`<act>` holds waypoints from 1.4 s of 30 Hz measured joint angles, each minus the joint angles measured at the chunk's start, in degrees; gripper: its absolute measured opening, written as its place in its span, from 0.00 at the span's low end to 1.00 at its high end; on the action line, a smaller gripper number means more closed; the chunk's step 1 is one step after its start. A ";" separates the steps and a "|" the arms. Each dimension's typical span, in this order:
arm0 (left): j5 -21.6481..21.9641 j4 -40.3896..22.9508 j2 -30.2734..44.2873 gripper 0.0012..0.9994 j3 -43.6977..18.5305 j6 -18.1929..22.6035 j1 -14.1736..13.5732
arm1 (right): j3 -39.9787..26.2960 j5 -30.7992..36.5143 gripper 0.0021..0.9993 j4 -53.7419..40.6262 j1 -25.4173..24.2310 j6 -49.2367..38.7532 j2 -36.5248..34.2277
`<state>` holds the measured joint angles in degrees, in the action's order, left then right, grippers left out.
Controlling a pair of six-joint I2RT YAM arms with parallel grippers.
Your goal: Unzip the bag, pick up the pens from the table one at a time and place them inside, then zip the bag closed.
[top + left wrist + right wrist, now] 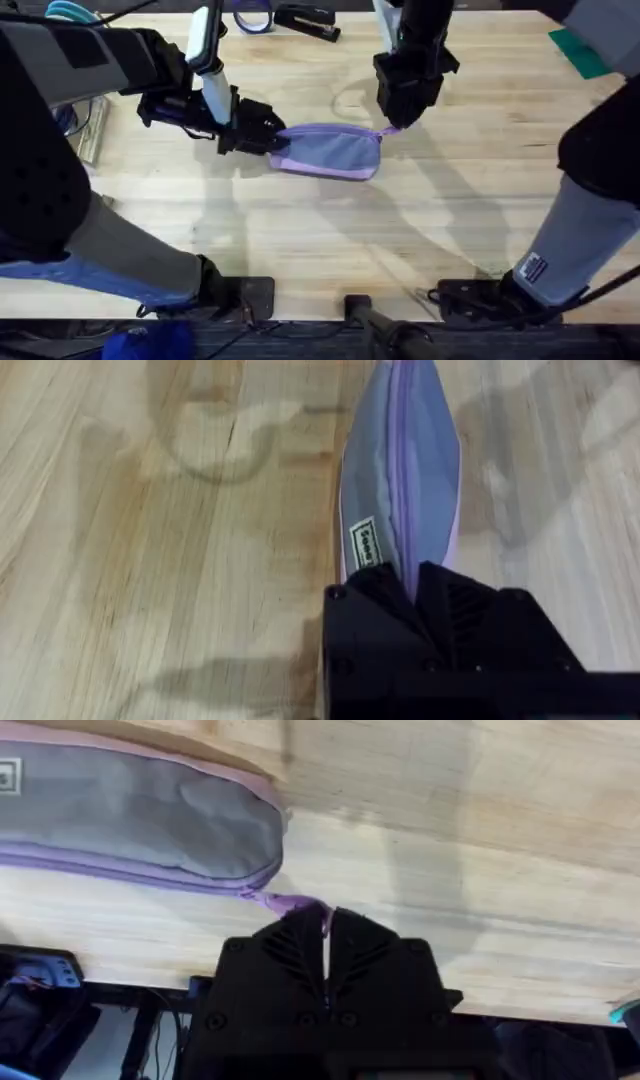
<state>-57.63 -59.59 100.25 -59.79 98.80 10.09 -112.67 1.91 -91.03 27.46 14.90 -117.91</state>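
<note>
Both hands are already on the bag, one at each end. From overhead, the left hand is clamped on the bag's left end, while the right hand comes down on the purple tab at its right end. The bag is held up over the middle of the desk, its zipper line looking shut along the top. No pens lie loose on the desk, so they are judged to be inside. A black stapler sits at the far edge, well apart from the work.

Seen from the left wrist, that hand's fingers are pressed together on the end of the bag, right where the purple zipper seam runs in between them. A small white label sits just beside the grip.

From the right wrist, the fingers are closed with only a thin slit between them, pinching the lavender zipper pull that sticks out from the bag's rounded end.

By the look of it this is the zipping stage, at or very near the end of the zipper's run. The next move calls for checking that the slider is fully home, then letting go of the pull and the opposite end.
</note>
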 joint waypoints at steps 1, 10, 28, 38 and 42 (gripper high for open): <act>0.00 0.00 0.00 0.04 0.00 0.00 0.00 | 0.88 -0.02 0.03 0.23 0.00 -0.02 0.14; -0.19 -0.65 0.00 0.04 0.00 0.00 -0.11 | 15.14 -1.33 0.03 6.92 -2.17 0.92 0.66; 0.37 -0.39 0.37 0.04 0.00 0.00 0.24 | 29.45 0.91 0.03 17.56 -4.98 5.82 0.87; 0.37 -0.39 0.37 0.04 0.02 0.00 0.24 | 27.24 0.23 0.03 17.47 -4.98 6.10 10.07; 0.37 -0.37 0.37 0.04 0.00 0.00 0.24 | 23.54 0.06 0.09 16.35 -4.96 6.10 14.47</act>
<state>-57.25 -59.96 100.62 -59.79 98.80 10.33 -89.13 1.97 -74.67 22.50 20.99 -103.43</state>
